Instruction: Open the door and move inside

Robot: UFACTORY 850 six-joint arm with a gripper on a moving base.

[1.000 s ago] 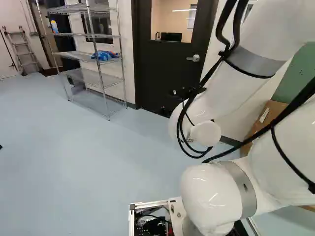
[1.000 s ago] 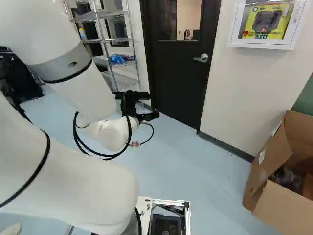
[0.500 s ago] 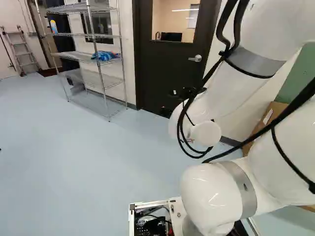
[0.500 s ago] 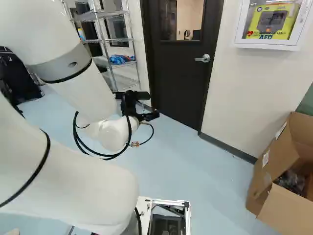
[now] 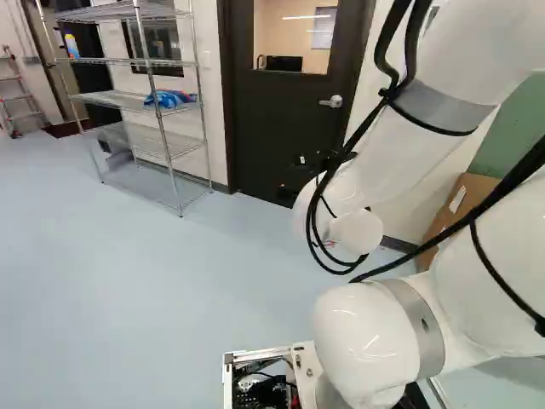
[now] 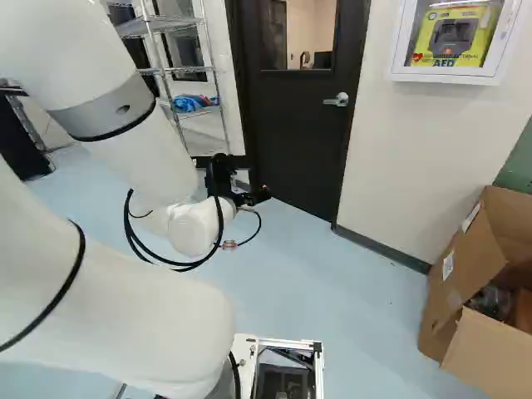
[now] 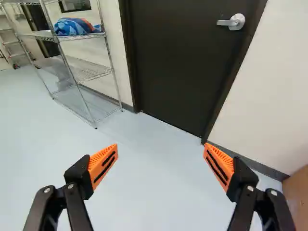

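The dark door (image 6: pixel 295 141) with a window in its upper part stands closed in its frame ahead of the arm. Its silver lever handle (image 6: pixel 339 100) is on the side nearer the white cabinet. My gripper (image 6: pixel 249 179) hangs low in front of the door, below handle height in the right base view. In the wrist view the gripper (image 7: pixel 161 148) is open, its orange pads wide apart with nothing between them. Ahead of it are the door's lower part (image 7: pixel 183 67) and, beyond the right-hand finger, the handle (image 7: pixel 233 22), touched by neither finger.
A wire shelf (image 5: pixel 157 150) with a blue bundle (image 5: pixel 170 99) stands left of the door. A ladder (image 5: pixel 19 98) leans farther left. Right of the door are a wall cabinet (image 6: pixel 401 73) and an open cardboard box (image 6: pixel 449 291) on the floor (image 6: pixel 332 291).
The base has moved: door, shelf and box views have shifted, with the door and shelf farther left in both base views. Against its lowest joint the arm looks unchanged.
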